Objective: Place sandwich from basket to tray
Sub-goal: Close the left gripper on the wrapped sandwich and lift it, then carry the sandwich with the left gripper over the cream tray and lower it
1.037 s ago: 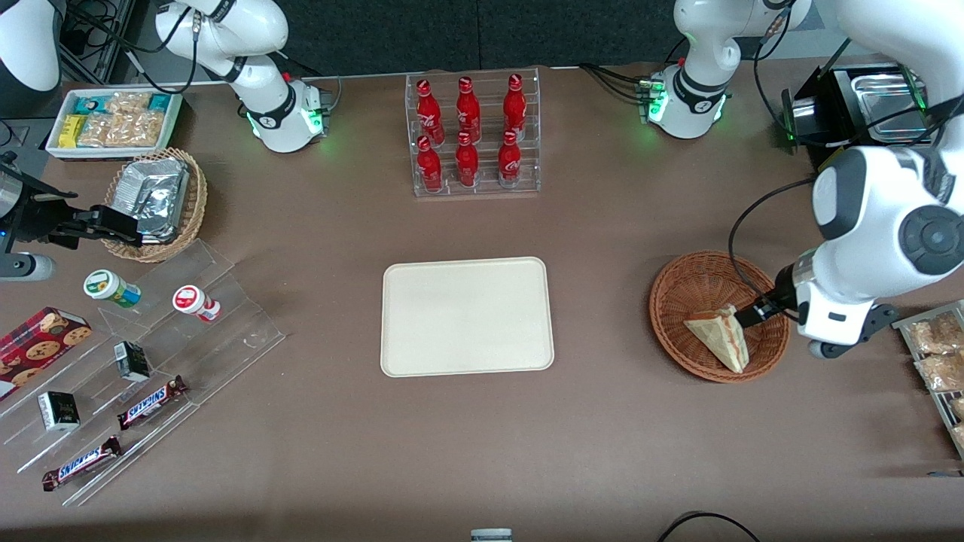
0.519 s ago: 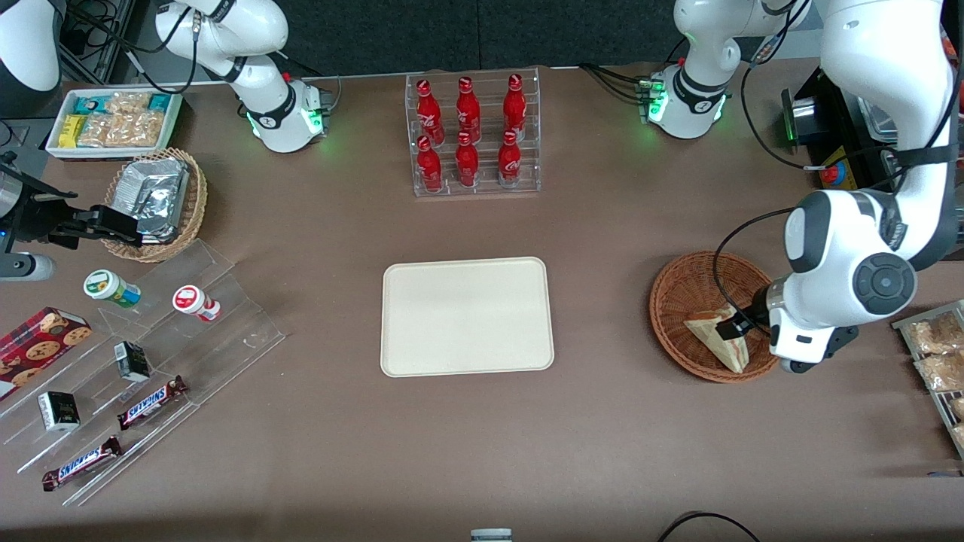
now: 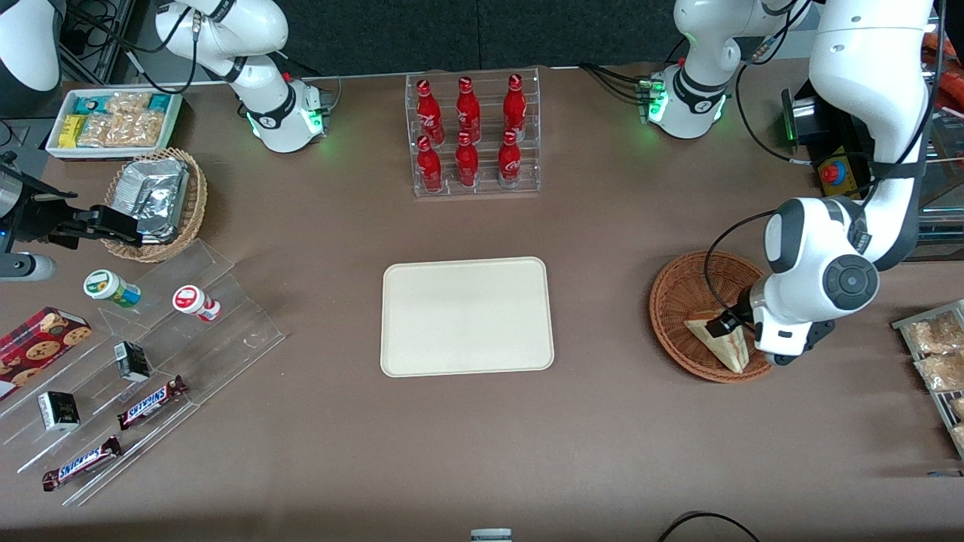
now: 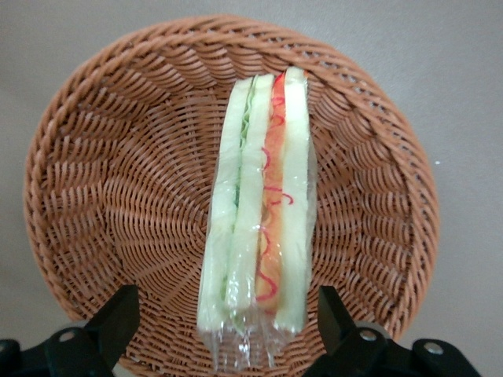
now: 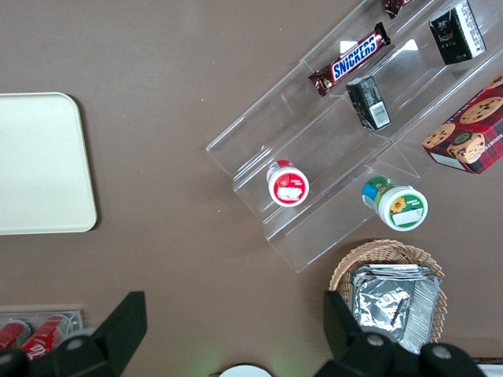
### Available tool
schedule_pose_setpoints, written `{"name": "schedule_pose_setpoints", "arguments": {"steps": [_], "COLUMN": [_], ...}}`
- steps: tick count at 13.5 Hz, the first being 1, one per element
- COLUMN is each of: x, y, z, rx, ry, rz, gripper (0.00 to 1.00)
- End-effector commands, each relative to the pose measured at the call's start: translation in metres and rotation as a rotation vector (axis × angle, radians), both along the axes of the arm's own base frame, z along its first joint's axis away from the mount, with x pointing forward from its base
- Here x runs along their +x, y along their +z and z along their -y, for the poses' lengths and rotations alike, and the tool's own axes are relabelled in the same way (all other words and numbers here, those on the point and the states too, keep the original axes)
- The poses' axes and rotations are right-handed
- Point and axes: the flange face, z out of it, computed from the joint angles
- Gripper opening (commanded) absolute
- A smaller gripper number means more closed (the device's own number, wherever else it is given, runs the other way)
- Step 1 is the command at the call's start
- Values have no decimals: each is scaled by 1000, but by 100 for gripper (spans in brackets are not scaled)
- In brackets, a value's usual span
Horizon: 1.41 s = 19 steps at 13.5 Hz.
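Lowered over the basket point(image 4: 94, 173), gripper point(image 4: 228, 330) (fingers spread) straddles the sandwich point(image 4: 259, 204).

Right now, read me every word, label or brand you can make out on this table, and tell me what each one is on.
"SNICKERS": bar on the clear stepped rack, front view.
"SNICKERS": second bar, nearer the camera.
Red bottles: white script, too small to read.
Cookie box, small dark cartons and capped jars: print unreadable.
Sandwich, basket, tray: no text.
End effector: open, straddling the sandwich over the basket; no markings.
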Motion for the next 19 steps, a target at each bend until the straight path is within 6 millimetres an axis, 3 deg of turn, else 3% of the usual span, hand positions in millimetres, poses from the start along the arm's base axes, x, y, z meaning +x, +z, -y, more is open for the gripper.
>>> {"name": "schedule_pose_setpoints", "arguments": {"steps": [1,6,7,8,9,10,11,13,16,19], "x": [2,5,5,6,7,7,9,15,26,30], "y": [-18,-39,-39,-38,-36,-34,-30,-16,34,95], "z": [0,1,2,2,2,2,2,3,17,78], "rx": [3,1,0,0,0,0,1,0,0,-5], "ry": [31,43,42,43,43,43,51,53,34,-29], "rz": [9,19,21,22,27,30,36,56,55,12], "gripper": [100,99,83,53,34,19,9,8,8,8]}}
